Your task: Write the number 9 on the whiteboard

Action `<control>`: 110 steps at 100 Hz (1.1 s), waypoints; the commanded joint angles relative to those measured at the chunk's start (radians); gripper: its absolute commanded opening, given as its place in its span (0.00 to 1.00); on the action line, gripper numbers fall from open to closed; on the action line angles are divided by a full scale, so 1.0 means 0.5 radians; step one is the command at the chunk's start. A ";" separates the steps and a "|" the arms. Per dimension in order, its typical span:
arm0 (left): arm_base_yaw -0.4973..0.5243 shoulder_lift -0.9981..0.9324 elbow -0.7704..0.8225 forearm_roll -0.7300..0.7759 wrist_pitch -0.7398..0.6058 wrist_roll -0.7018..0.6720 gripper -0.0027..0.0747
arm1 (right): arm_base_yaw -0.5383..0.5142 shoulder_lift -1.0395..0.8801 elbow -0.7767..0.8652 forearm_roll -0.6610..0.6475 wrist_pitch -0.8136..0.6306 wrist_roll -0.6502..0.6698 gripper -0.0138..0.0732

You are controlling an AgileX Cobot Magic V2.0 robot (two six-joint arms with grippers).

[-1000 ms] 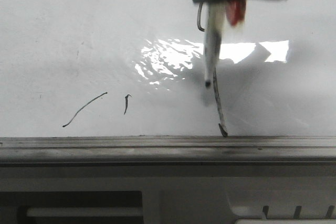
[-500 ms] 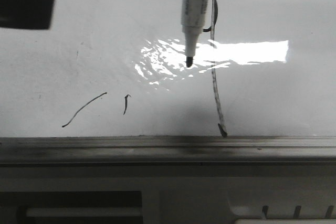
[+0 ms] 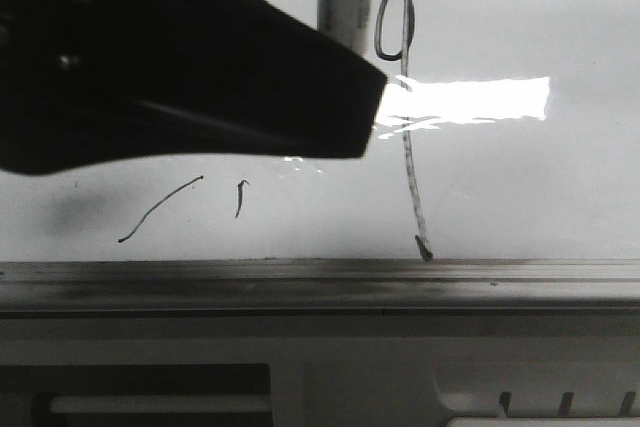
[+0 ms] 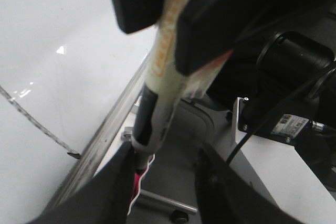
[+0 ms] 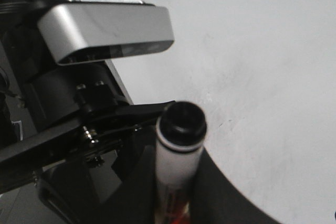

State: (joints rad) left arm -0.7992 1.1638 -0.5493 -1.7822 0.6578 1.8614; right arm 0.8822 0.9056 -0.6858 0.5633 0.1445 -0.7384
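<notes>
Your number 9 (image 3: 412, 177) stands complete on the right of the whiteboard (image 3: 540, 177), loop far, tail reaching the near edge, so only putting away the marker (image 5: 178, 166) looks left. The right gripper (image 5: 178, 203) clamps the marker. The left gripper (image 4: 163, 192) stands wide around its tip.

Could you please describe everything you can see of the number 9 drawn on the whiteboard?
The number 9 is a thin black marker figure on the glossy whiteboard. Its small, narrow loop sits at the top, and a long, slightly wavy tail runs down through the bright glare patch, ending in a darker blob just above the grey edge strip. The tail's line looks patchy. Nothing touches it.
</notes>
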 commanded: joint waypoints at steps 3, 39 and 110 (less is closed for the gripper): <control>-0.003 0.051 -0.075 -0.157 0.194 0.014 0.35 | 0.004 -0.027 -0.071 -0.005 -0.108 -0.021 0.08; -0.003 0.055 -0.095 -0.157 0.135 0.014 0.35 | 0.004 -0.027 -0.071 -0.005 0.012 -0.021 0.08; -0.003 0.036 -0.167 -0.154 0.160 -0.011 0.01 | 0.004 -0.027 -0.058 0.011 0.005 -0.021 0.09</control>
State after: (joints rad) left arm -0.7992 1.1945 -0.6083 -1.7716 0.6945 1.8810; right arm 0.8842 0.9056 -0.6858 0.5756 0.2140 -0.7285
